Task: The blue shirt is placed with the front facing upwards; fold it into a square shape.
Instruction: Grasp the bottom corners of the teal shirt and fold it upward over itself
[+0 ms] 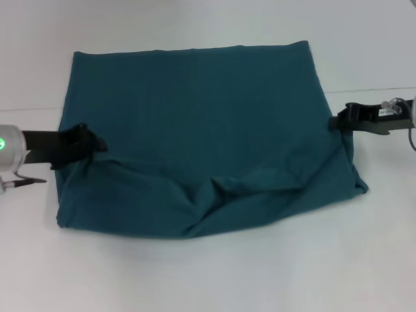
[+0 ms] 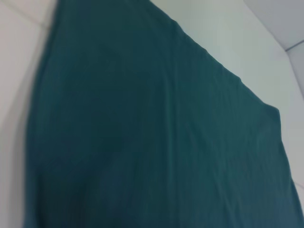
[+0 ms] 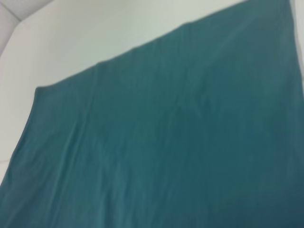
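Note:
The blue shirt (image 1: pixel 195 117) lies on the white table as a wide teal rectangle, plain side up, with no lettering showing. A folded-over layer ends in a rumpled, sagging edge (image 1: pixel 221 185) near the front. My left gripper (image 1: pixel 88 144) is at the shirt's left edge, shut on a pinch of fabric. At the right edge, my right gripper (image 1: pixel 337 121) is shut on the cloth. The left wrist view shows only the shirt's fabric (image 2: pixel 152 142) and table. The right wrist view likewise shows just the shirt (image 3: pixel 166 152) and table, with no fingers.
The white table (image 1: pixel 208 279) surrounds the shirt on all sides, with a faint seam line (image 1: pixel 364 90) running across at the back. No other objects are in view.

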Controlling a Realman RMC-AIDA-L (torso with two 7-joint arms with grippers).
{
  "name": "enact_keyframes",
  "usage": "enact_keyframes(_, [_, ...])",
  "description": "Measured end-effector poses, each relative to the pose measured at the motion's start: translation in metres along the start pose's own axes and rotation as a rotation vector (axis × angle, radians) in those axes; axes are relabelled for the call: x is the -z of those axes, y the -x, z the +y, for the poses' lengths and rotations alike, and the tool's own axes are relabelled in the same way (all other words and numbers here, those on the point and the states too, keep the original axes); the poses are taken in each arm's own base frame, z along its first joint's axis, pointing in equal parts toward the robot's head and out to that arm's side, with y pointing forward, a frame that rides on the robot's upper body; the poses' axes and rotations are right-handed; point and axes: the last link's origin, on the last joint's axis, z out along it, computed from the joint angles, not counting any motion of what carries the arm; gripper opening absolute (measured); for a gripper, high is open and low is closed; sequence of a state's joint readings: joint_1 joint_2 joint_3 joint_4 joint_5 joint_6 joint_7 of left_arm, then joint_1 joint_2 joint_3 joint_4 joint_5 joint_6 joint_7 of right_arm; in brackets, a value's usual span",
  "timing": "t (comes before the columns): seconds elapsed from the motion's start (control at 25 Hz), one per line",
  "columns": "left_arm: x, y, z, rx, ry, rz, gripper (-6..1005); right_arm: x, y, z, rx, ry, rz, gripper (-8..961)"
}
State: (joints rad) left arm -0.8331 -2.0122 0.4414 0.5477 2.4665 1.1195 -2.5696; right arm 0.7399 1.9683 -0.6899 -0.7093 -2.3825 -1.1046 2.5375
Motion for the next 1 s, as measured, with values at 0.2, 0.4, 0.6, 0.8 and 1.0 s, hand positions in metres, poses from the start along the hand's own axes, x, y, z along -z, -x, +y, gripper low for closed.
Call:
enact_keyframes(0.2, [-0.012,-0.009,0.015,-0.086,-0.023,0.029,58,-0.012,0.005,0.001,0.046,-0.046,-0.058,83])
enact_keyframes(0.4, [-0.019,-0.014,0.021,-0.2,-0.044,0.079,65,-0.021,0.005,0.0,0.088,-0.095,-0.079,88])
enact_keyframes(0.6, [-0.028,-0.016,0.022,-0.281,-0.095,0.13,72,-0.027,0.008,-0.002,0.12,-0.147,-0.113,93])
enact_keyframes(0.8, [-0.038,-0.018,0.029,-0.37,-0.149,0.151,79,-0.038,0.015,0.008,0.183,-0.173,-0.147,98])
enact_keyframes(1.0, [-0.043,-0.022,0.037,-0.409,-0.168,0.177,86,-0.05,0.022,0.021,0.25,-0.189,-0.166,103])
